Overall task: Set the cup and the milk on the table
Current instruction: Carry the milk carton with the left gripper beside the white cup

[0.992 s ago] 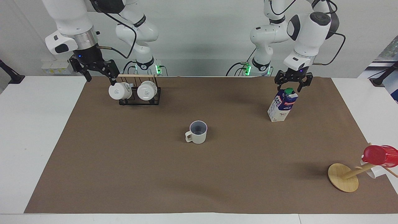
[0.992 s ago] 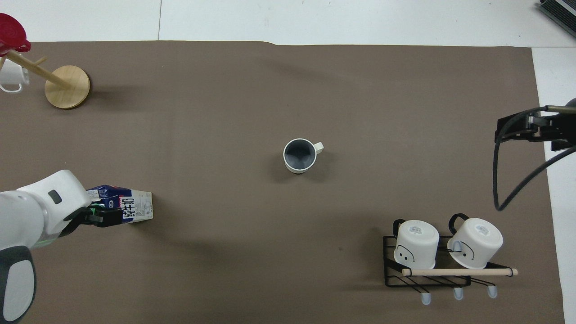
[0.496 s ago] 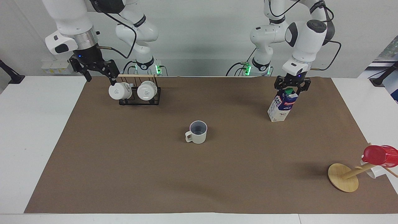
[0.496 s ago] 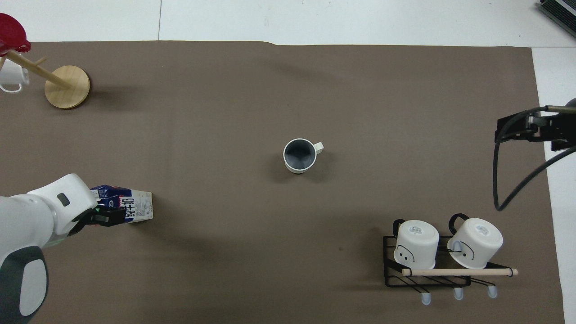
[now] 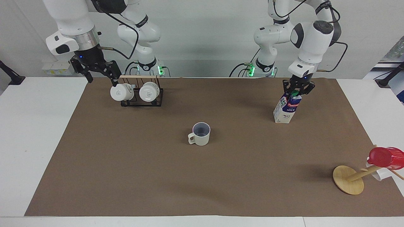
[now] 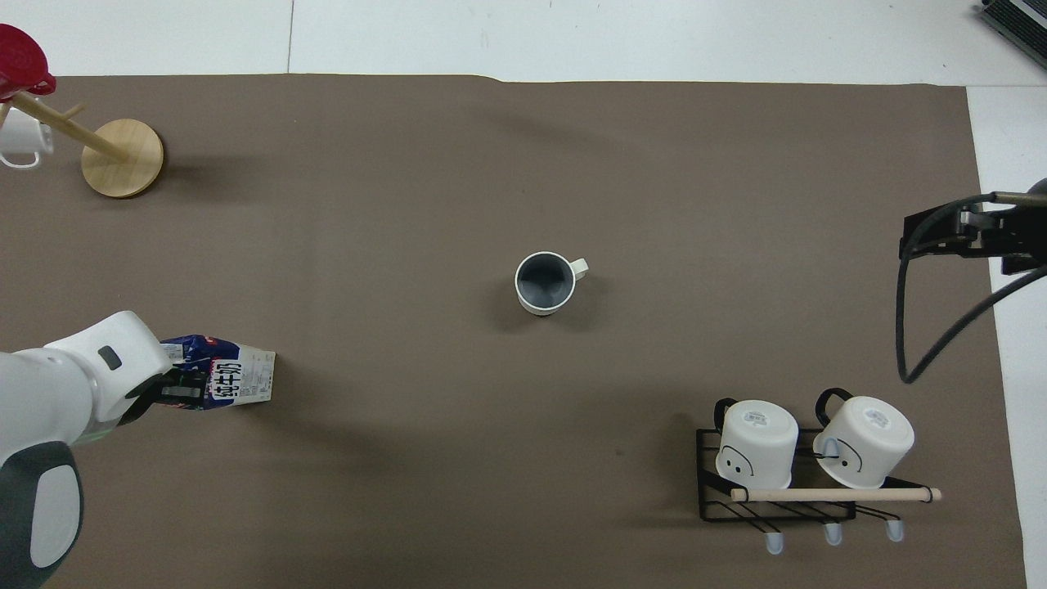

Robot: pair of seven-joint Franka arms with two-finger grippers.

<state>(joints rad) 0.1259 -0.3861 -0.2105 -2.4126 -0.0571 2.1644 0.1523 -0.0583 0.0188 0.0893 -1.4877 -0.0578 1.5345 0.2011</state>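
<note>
The cup (image 5: 201, 134) (image 6: 544, 283), a beige-grey mug with a lavender-grey inside, stands upright mid-table on the brown sheet (image 5: 157, 176) (image 6: 409, 164). The milk (image 5: 286, 108) (image 6: 237, 380), a blue and cream carton with a green cap, stands on the sheet toward the left arm's end, leaning a little. My left gripper (image 5: 296, 92) (image 6: 184, 388) is shut on the carton's top around the cap. My right gripper (image 5: 101, 77) (image 6: 909, 237) hangs open and empty over the sheet's edge beside the mug rack, where the right arm waits.
A black wire rack (image 5: 142, 100) (image 6: 720, 507) with two white mugs sits near the robots toward the right arm's end. A wooden mug tree (image 5: 348, 179) (image 6: 123, 157) carrying a red cup (image 5: 385, 157) (image 6: 20, 65) and a white mug (image 6: 20, 143) stands far from the robots, toward the left arm's end.
My left gripper came down over the milk's top and closed on it; the carton turned slightly. The right arm, the cup and the racks have not moved.
</note>
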